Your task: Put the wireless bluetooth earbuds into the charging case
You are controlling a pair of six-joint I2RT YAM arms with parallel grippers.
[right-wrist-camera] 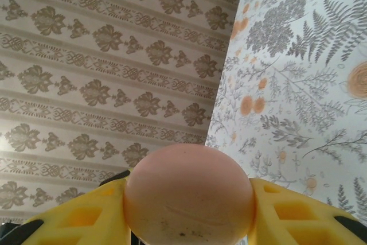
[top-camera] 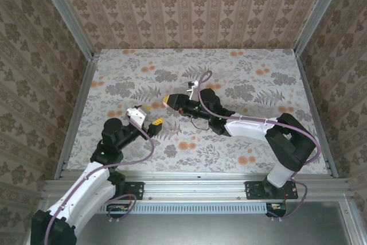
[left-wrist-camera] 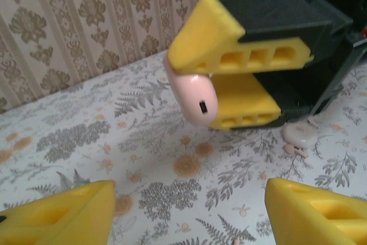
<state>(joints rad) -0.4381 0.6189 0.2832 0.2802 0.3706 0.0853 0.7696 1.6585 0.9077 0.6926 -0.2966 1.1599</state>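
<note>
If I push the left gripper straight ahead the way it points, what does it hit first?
Probably the pink case clamped in the right gripper, ahead of the open left gripper in its wrist view. Depth is unclear, so it might pass underneath.

Floral-patterned table [top-camera: 252,76], damask wallpaper walls [top-camera: 189,4], aluminium frame rails [top-camera: 195,186]

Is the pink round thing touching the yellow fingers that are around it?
Touching. The right wrist view shows the pink case pressed between both yellow fingers of the right gripper, with no gap on either side.
</note>
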